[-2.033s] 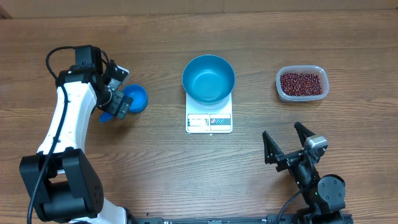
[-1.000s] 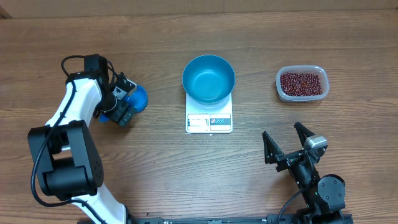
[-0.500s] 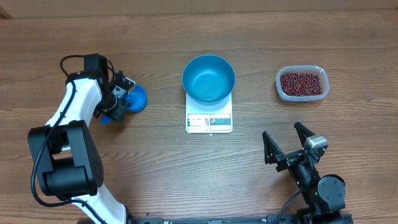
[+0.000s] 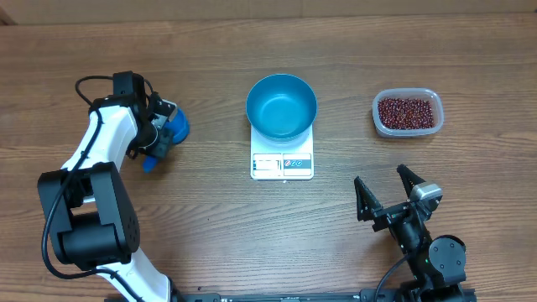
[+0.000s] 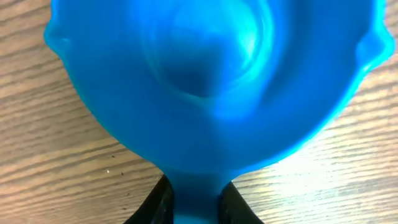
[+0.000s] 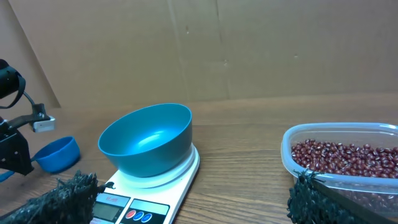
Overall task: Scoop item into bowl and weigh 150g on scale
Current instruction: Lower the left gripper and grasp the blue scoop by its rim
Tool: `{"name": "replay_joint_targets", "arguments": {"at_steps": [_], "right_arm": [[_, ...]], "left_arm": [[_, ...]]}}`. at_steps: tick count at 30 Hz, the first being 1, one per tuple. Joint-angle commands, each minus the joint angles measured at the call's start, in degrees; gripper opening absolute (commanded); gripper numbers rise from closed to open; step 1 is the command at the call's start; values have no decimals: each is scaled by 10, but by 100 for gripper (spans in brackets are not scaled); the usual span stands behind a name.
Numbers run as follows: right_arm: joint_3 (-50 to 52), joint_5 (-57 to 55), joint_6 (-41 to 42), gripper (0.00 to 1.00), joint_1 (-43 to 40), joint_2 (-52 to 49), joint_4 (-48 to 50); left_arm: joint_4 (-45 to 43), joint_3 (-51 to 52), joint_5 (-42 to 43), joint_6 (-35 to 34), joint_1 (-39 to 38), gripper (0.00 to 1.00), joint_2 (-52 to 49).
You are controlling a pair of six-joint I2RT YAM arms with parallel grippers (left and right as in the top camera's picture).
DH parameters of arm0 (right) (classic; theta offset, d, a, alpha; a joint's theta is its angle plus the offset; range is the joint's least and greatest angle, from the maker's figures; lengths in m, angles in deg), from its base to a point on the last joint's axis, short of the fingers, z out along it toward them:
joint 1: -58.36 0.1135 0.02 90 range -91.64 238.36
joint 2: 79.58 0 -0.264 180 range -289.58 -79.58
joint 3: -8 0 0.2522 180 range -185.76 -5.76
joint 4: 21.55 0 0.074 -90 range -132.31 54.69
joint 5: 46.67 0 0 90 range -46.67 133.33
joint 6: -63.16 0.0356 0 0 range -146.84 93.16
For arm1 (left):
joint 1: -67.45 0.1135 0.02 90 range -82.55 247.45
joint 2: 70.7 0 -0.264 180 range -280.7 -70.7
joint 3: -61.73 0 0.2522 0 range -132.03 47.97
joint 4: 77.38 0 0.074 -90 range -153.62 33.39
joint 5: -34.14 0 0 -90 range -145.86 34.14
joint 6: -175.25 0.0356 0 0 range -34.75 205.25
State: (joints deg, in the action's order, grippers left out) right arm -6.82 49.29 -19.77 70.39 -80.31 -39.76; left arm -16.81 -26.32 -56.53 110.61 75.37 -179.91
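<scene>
The small blue scoop (image 4: 174, 126) lies at the table's left, and my left gripper (image 4: 157, 144) is shut on its handle. In the left wrist view the scoop's cup (image 5: 211, 81) fills the picture, and its handle runs down between the two dark fingers (image 5: 155, 208). The blue bowl (image 4: 281, 105) sits on the white scale (image 4: 282, 165) at the centre; its inside shows no beans. The beans (image 4: 407, 111) fill a clear tub (image 4: 406, 131) at the right. My right gripper (image 4: 379, 174) stands open near the front right, holding nothing.
From the right wrist I see the bowl (image 6: 146, 140) on the scale (image 6: 180, 180), the beans (image 6: 348, 155) to the right, and a cardboard wall (image 6: 217, 50) behind the table.
My left gripper's jaws have come together on the scoop's handle, and the scoop has shifted slightly left. The right arm has stayed still.
</scene>
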Motion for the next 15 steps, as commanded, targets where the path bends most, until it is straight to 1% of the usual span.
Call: {"name": "replay_joint_targets", "arguments": {"at_steps": [1, 6, 10, 11, 15], "right_arm": [[6, -4, 2, 100, -2, 6, 3], [6, -3, 2, 100, -2, 6, 3], [6, -3, 2, 100, -2, 6, 3], [6, -4, 2, 100, -2, 6, 3], [6, -3, 2, 100, -2, 6, 3]], "left_arm": [[-1, 4, 3, -120, 3, 12, -3], [1, 4, 29, -221, 2, 13, -3], [1, 4, 41, -304, 2, 11, -3], [2, 4, 52, -339, 2, 11, -3], [5, 4, 71, -407, 2, 8, -3]]}}
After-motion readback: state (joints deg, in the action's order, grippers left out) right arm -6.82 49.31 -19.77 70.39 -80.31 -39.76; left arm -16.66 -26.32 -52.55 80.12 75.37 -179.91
